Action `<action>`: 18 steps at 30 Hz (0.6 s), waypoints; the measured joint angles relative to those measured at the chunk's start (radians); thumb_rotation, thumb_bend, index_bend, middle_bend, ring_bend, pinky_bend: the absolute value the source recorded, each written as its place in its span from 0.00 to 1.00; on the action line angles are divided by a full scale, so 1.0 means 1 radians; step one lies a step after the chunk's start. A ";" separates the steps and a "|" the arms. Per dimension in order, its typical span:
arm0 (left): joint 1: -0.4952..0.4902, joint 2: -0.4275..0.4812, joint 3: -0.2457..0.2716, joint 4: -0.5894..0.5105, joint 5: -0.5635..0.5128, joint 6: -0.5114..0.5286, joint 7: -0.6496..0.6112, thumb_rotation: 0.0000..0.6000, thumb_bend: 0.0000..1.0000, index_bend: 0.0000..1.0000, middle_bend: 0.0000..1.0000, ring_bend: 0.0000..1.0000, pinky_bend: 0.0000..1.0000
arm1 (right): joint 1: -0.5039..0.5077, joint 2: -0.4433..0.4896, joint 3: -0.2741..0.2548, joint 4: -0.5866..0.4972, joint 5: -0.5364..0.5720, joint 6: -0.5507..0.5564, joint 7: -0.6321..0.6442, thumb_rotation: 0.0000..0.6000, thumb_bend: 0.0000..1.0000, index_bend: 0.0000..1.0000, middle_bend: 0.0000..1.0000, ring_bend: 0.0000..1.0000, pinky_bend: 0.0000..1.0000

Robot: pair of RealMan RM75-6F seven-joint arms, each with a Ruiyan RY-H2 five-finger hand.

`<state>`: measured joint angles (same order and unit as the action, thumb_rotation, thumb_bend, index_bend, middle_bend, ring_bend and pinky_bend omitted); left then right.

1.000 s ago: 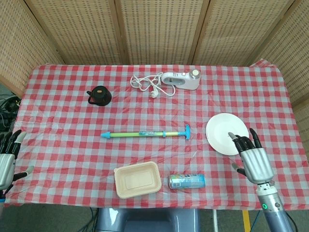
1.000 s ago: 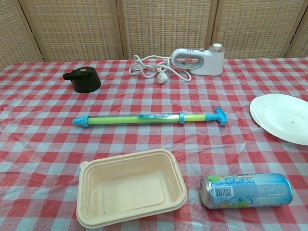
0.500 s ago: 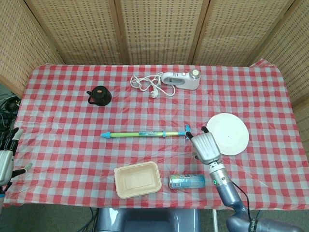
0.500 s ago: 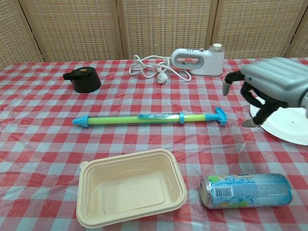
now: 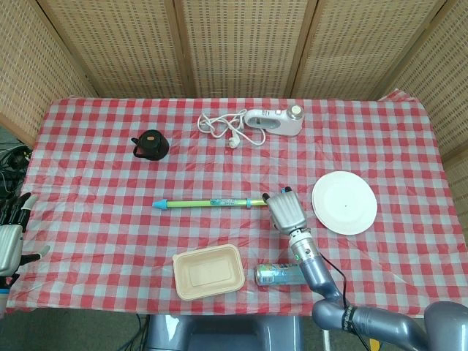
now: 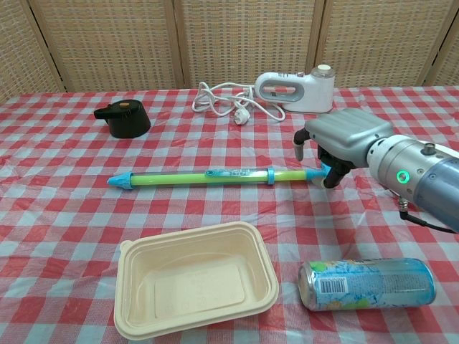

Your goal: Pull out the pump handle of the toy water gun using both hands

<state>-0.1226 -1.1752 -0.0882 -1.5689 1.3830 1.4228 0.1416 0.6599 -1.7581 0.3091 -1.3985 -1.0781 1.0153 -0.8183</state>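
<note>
The toy water gun (image 5: 212,202) (image 6: 201,177) lies across the middle of the table, a green and clear tube with its blue nozzle to the left. Its blue pump handle (image 6: 316,174) is at the right end. My right hand (image 5: 287,210) (image 6: 344,140) hovers palm down right over that handle, its fingers (image 6: 331,175) curled down around it but apart, with no firm hold that I can see. In the head view the hand hides the handle. My left hand (image 5: 11,238) is off the table's left edge, fingers spread and empty.
A black pot (image 5: 151,144) (image 6: 123,119) and a white hand mixer (image 5: 274,121) (image 6: 297,91) with its cord lie behind the gun. A white plate (image 5: 344,202) sits right of my right hand. A beige food box (image 5: 208,271) (image 6: 193,279) and a lying can (image 5: 281,274) (image 6: 367,284) are in front.
My right hand has swept left from beside the plate to a spot over the pump handle. The left hand has barely shifted. The water gun has not moved.
</note>
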 measured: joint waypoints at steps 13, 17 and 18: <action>-0.011 -0.003 0.002 0.011 -0.014 -0.024 -0.002 1.00 0.12 0.00 0.00 0.00 0.00 | 0.086 -0.044 0.006 0.116 0.119 -0.034 -0.014 1.00 0.52 0.37 1.00 0.94 0.44; -0.013 -0.004 0.004 0.012 -0.017 -0.030 0.002 1.00 0.12 0.00 0.00 0.00 0.00 | 0.098 -0.051 0.001 0.144 0.134 -0.041 -0.003 1.00 0.52 0.39 1.00 0.94 0.44; -0.014 -0.005 0.004 0.012 -0.018 -0.032 0.003 1.00 0.12 0.00 0.00 0.00 0.00 | 0.103 -0.054 -0.001 0.154 0.139 -0.044 0.001 1.00 0.52 0.40 1.00 0.94 0.44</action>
<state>-0.1366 -1.1799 -0.0840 -1.5571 1.3648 1.3911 0.1451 0.7624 -1.8120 0.3077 -1.2449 -0.9387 0.9715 -0.8169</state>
